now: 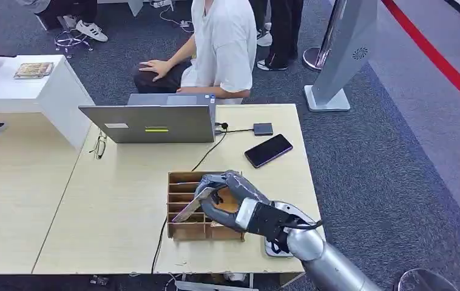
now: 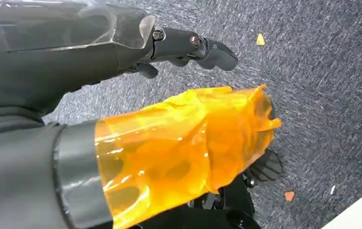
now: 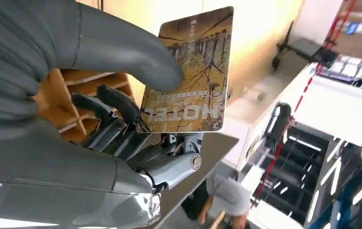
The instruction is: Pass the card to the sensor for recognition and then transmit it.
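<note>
One card [image 3: 188, 76] is up out of the wooden slotted box [image 1: 182, 209], and the right hand [image 1: 224, 197] has it pinched between thumb and fingers, hovering just over the box's compartments. By my read, pick-up is done, and next comes carrying it to the sensor, which I can't identify for certain. Left hand [image 2: 193, 45] hangs by the floor, holding nothing.

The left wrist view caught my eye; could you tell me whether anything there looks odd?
Yes. A crumpled sheet of orange film is wrapped loosely around the left robot hand's thumb, its ragged edge flaring over the grey carpet. Small orange scraps lie on the carpet nearby.
</note>
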Robot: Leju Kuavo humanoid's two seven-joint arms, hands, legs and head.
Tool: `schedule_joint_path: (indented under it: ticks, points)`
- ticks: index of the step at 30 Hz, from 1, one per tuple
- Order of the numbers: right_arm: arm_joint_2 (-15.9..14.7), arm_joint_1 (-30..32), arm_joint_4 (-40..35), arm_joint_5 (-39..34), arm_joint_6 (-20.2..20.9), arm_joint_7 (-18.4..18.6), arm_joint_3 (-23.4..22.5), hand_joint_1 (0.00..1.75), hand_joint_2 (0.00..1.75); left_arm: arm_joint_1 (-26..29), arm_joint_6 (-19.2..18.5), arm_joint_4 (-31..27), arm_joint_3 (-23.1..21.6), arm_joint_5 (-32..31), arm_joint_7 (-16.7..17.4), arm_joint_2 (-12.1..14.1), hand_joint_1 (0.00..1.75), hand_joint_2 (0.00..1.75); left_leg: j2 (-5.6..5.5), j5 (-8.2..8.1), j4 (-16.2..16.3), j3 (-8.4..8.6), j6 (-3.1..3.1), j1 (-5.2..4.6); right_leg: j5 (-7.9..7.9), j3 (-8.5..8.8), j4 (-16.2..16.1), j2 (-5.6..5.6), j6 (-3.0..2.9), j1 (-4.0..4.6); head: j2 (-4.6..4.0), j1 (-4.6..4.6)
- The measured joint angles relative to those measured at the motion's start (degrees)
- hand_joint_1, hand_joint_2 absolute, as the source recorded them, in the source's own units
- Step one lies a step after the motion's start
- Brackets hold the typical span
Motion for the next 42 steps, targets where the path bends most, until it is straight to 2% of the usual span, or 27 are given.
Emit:
schedule_joint_path:
  ticks: [6,14,21,25,30,42]
  points:
    - [-1.4,1.6,-0.1,-8.9,6.8,-0.9,-0.6,1.75,1.75,0.0,-0.1,0.0,1.8,0.0,-0.6,0.0,0.00,0.00,0.00,0.00,0.0,0.00,0.00,0.00,0.00,0.00,0.0,0.00,0.00,0.00,0.00,0.00]
    - [-3.2,3.4,0.3,-20.3,15.8,-0.4,-1.3,1.75,1.75,0.0,-0.1,0.0,3.8,0.0,-0.8,0.0,0.00,0.00,0.00,-0.01,0.0,0.00,0.01,0.00,0.00,0.00,0.0,0.00,0.00,0.00,0.00,0.00]
    - [-4.3,5.2,0.8,-27.7,20.9,0.7,-1.3,1.75,1.75,-0.1,0.0,0.0,5.4,0.0,-0.8,0.0,0.00,0.00,0.00,-0.02,0.0,0.00,0.00,0.00,0.00,0.00,0.0,0.00,0.00,0.00,0.00,-0.02]
    - [-4.8,6.0,1.0,-29.4,21.9,1.3,-1.2,1.75,1.75,-0.1,0.4,0.0,6.4,0.0,-0.8,0.0,0.00,0.00,0.00,-0.02,0.0,0.00,-0.01,0.00,0.00,0.00,0.0,0.00,0.00,0.00,0.00,-0.02]
    - [-6.4,6.4,1.7,-28.7,21.0,2.4,-1.1,1.75,1.75,-0.1,0.7,0.0,7.2,0.0,-0.8,0.0,0.00,0.00,0.01,-0.02,0.0,0.00,0.00,-0.01,0.00,0.00,0.0,0.00,0.00,-0.01,0.00,-0.02]
    - [-13.5,7.8,3.2,-20.7,14.9,2.6,-1.2,1.75,1.75,-0.1,1.3,0.0,8.9,0.0,-1.0,0.0,0.00,0.00,0.00,-0.05,0.0,0.00,0.04,-0.02,0.00,0.01,0.0,0.00,0.01,-0.02,0.00,-0.02]
